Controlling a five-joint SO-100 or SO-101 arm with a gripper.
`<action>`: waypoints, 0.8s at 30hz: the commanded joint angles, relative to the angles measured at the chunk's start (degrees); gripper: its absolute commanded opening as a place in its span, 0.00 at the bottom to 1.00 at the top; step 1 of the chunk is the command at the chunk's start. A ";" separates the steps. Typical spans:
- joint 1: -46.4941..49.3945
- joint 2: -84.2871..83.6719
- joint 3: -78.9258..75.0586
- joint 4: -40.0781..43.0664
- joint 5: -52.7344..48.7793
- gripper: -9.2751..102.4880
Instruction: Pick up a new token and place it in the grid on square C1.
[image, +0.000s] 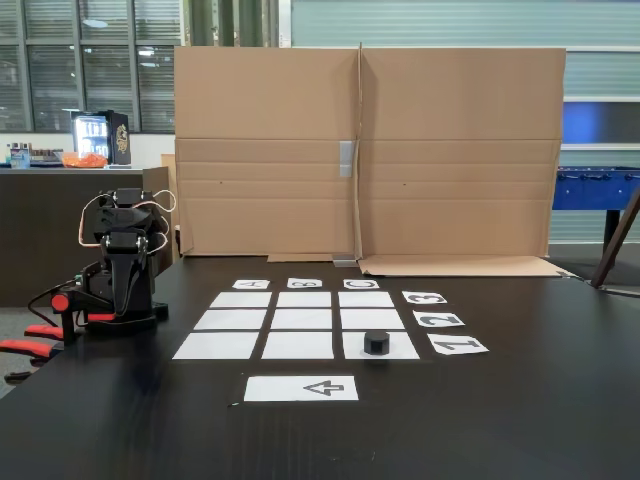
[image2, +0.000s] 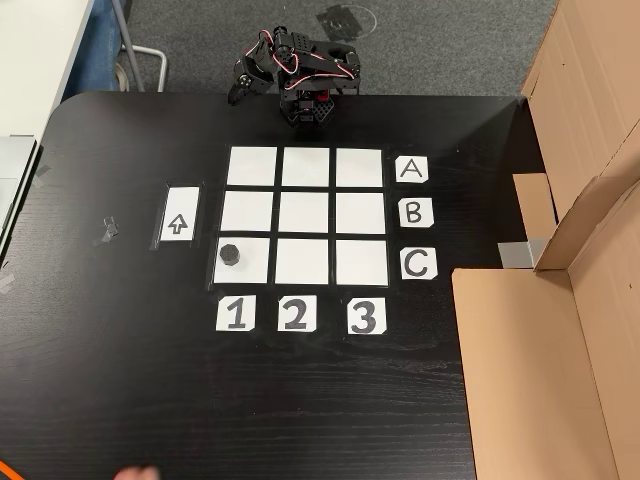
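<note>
Fixed view: token flat on square C1, squat, no clear long axis or heading. Same token in the other view, toward the left of that corner square, in line with labels C and 1. Grid otherwise bare paper. Arrow strip just beside it. Gripper folded at the table edge, well apart; jaw state impossible to tell.
</note>
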 joint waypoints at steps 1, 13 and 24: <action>0.53 0.26 -0.18 0.18 0.44 0.08; 0.62 0.26 -0.18 0.18 0.44 0.08; 2.72 0.26 -0.26 0.44 0.88 0.08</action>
